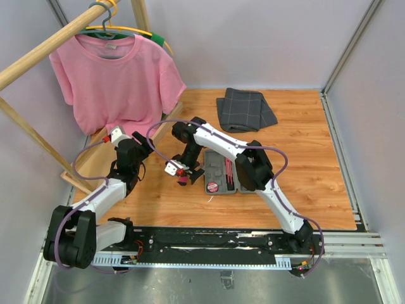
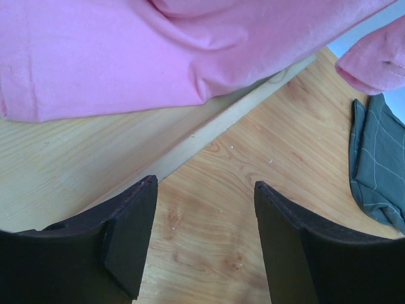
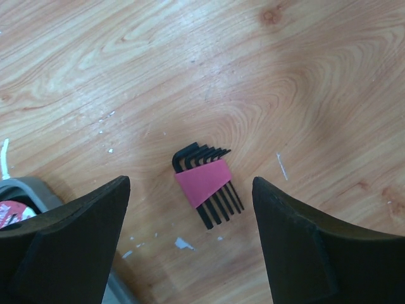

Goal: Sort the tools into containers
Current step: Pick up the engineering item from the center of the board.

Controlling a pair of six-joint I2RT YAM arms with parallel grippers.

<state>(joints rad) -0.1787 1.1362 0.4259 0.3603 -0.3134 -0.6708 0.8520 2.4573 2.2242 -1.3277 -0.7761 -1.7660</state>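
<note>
A set of black hex keys in a pink holder lies flat on the wooden table, also visible as a pink spot in the top view. My right gripper hangs open just above the hex keys, one finger on each side, touching nothing; from above the right gripper is left of a grey tool case holding red-handled tools. A corner of that case shows at the left edge. My left gripper is open over bare wood, near the rack's base; from above the left gripper is at centre-left.
A pink T-shirt hangs from a wooden rack at the back left, its hem low over the left gripper. A folded grey checked cloth lies at the back centre. Pale grey walls surround the table.
</note>
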